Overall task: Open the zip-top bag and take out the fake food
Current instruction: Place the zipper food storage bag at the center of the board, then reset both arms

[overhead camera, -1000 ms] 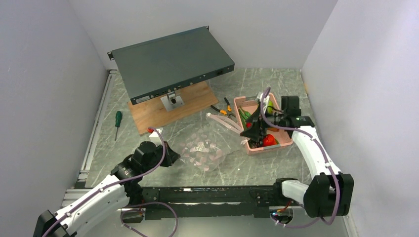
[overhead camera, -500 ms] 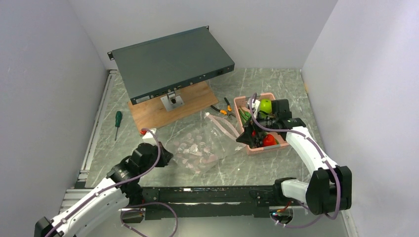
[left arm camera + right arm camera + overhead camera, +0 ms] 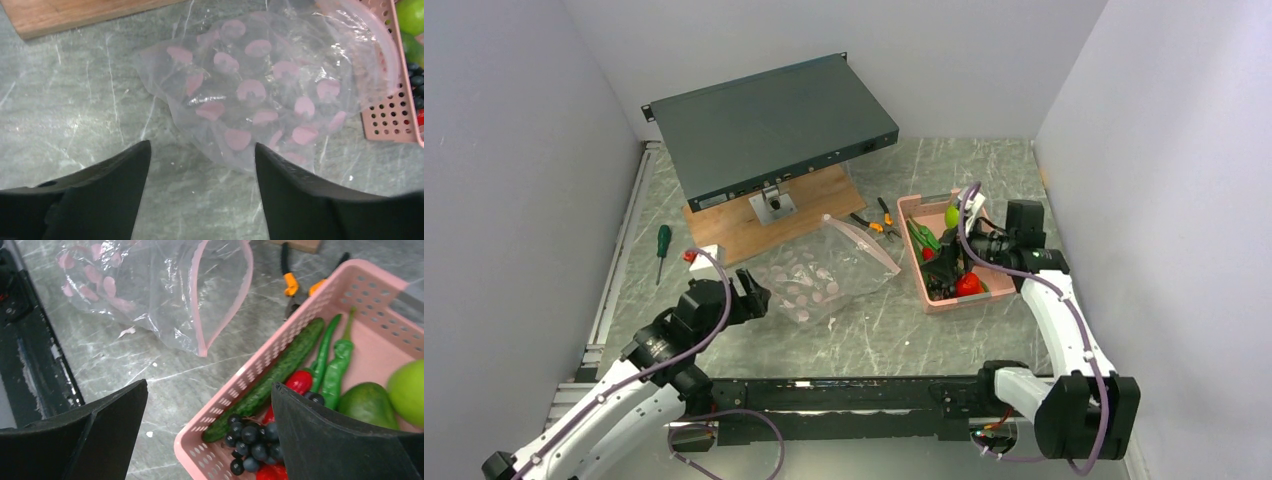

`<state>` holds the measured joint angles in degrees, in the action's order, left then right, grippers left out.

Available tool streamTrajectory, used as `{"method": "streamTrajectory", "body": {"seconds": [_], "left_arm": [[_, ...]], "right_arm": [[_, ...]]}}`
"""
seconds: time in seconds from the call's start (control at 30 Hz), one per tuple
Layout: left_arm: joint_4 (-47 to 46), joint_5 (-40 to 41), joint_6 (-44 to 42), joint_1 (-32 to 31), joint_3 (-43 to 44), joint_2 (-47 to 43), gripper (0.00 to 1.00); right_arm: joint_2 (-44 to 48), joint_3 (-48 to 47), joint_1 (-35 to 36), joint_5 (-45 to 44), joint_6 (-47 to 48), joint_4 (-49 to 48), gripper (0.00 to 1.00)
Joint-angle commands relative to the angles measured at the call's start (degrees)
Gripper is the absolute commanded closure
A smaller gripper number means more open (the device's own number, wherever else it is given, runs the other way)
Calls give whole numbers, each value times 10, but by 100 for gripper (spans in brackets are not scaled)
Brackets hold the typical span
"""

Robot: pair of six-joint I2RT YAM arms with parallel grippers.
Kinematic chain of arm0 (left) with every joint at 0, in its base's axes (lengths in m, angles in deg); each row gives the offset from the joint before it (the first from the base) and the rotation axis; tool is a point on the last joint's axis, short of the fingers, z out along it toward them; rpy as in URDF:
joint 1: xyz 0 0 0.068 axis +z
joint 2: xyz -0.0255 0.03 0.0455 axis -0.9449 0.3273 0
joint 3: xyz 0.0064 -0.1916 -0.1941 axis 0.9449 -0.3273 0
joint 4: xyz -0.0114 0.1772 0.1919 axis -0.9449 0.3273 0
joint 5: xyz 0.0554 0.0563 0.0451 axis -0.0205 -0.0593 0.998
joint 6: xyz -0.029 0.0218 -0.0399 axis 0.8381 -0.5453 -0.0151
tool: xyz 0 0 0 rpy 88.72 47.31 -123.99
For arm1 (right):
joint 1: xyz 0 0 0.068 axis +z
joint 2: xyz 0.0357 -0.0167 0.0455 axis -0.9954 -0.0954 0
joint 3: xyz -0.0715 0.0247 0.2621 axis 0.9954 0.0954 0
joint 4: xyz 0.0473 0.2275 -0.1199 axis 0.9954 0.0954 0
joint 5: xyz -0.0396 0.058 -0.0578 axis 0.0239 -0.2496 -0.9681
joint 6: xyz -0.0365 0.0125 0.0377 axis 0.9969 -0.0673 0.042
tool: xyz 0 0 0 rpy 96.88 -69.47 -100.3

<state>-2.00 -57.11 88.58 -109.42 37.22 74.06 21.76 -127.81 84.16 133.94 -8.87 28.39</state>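
Shifting: zip-top bag (image 3: 824, 275) has slid up-left toward the wooden board (image 3: 754, 215) | bag: empty, pink-rimmed mouth gaping, lying on tabletop (image 3: 894, 340) at frame centre | fake food (image 3: 280, 365) sits in pink basket (image 3: 310, 305) | left end effector (image 3: 201, 150) and right end effector (image 3: 209, 387): both spread, gripping nothing

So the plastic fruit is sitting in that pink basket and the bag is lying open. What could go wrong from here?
The open right gripper is aimed at the near rim of the pink slotted plastic basket. If it drops lower, it might clip that rim and spill the dark purple plastic grapes. The open left gripper faces the clear, pink-dotted zip-top bag. Pushing ahead could simply shove the floppy plastic along.
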Motion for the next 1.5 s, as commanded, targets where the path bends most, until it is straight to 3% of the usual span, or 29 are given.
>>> {"method": "streamTrajectory", "body": {"seconds": [0.0, 0.1, 0.37, 0.67, 1.0, 1.47], "left_arm": [[56, -19, -23, 2, 42, -36, 11], [96, -48, -39, 2, 67, -75, 1], [93, -141, -140, 2, 131, -159, 0], [123, -126, -268, 3, 219, -141, 0], [40, -146, -328, 2, 113, -171, 0], [48, -135, -334, 2, 110, -205, 0]], "right_arm": [[36, -6, -40, -5, -37, -43, 5], [66, -3, -77, -22, -70, -65, 2], [145, 11, -146, -120, -181, -114, 0], [240, 20, -148, -223, -221, -70, 0], [269, 36, -149, -282, -310, -67, 0], [264, 80, -188, -254, -354, -130, 0]]}}
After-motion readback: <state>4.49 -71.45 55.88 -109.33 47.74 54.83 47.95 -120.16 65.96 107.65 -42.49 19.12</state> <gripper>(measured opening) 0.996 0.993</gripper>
